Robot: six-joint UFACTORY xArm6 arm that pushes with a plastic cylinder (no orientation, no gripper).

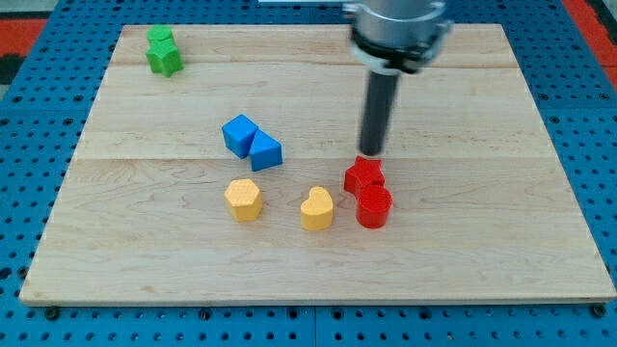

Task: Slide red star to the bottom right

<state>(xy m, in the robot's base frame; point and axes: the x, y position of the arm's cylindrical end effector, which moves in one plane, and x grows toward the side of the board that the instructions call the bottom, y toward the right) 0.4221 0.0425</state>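
The red star [363,175] lies on the wooden board [482,231] a little right of centre. It touches a red round block [373,206] just below it. My tip [372,152] is at the star's upper edge, just above it in the view, touching or nearly touching it. The rod rises from there to the arm's grey head [398,34] at the view's top.
A yellow heart [316,208] lies left of the red round block. A yellow hexagon [244,200] lies further left. Two blue blocks [252,142] touch each other left of centre. Two green blocks [163,50] sit at the top left corner.
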